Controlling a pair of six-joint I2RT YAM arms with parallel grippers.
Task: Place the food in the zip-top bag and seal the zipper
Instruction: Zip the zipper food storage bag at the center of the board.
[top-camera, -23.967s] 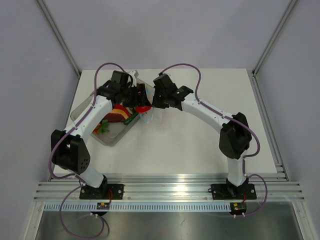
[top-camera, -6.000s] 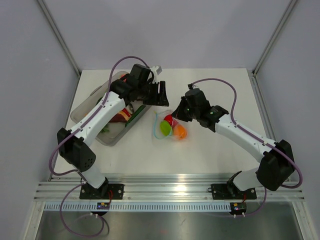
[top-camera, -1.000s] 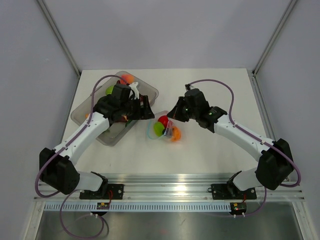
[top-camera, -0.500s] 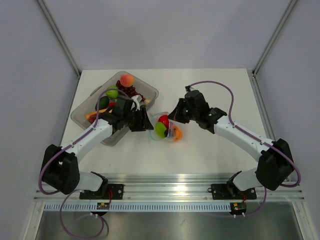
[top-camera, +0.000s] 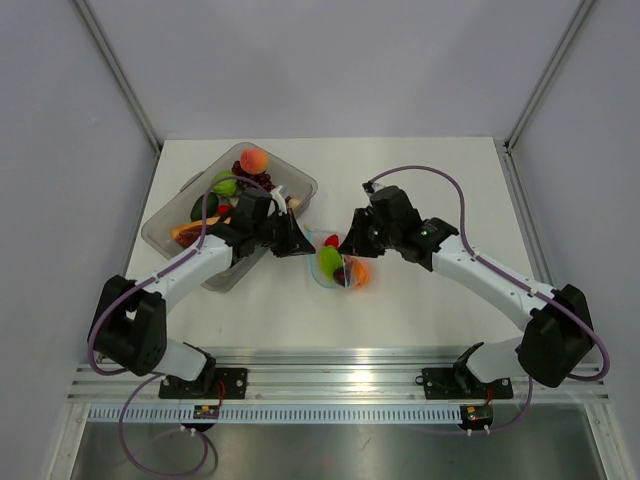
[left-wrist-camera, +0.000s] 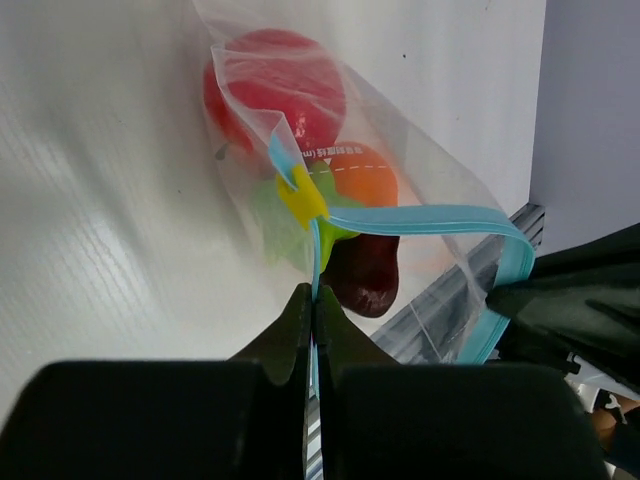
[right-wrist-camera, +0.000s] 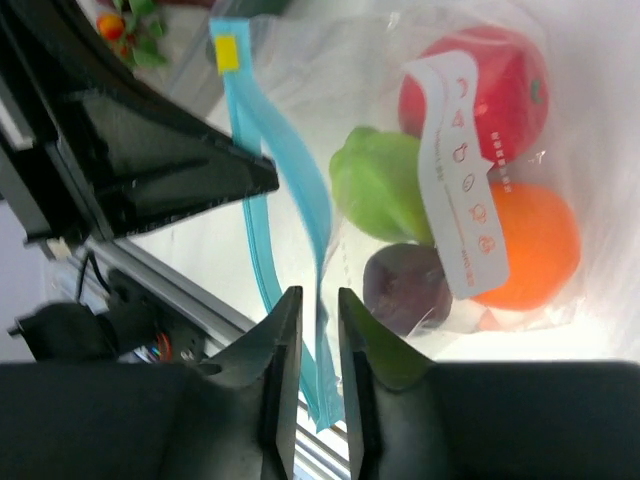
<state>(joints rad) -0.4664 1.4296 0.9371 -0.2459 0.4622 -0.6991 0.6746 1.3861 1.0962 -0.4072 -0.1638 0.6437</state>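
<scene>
The zip-top bag (top-camera: 340, 266) lies on the white table between my arms. It holds food: a red piece (right-wrist-camera: 500, 80), a green one (right-wrist-camera: 385, 190), an orange one (right-wrist-camera: 540, 240) and a dark purple one (right-wrist-camera: 405, 285). My left gripper (left-wrist-camera: 313, 292) is shut on the light-blue zipper (left-wrist-camera: 420, 218), just below its yellow tab (left-wrist-camera: 300, 197). My right gripper (right-wrist-camera: 319, 295) stands slightly open at the strip's other end. The zipper (right-wrist-camera: 300, 200) hangs loose between its jaws. The bag's mouth gapes between the two grippers.
A clear rigid tub (top-camera: 305, 183) sits at the back left, behind my left arm, with more toy food in it, among them a peach piece (top-camera: 253, 160) and a green one (top-camera: 224, 184). An aluminium rail (top-camera: 330, 375) runs along the near edge.
My left gripper came over from the tub to the bag's mouth and shut on the zipper. My right gripper's jaws have parted a little from the strip.
</scene>
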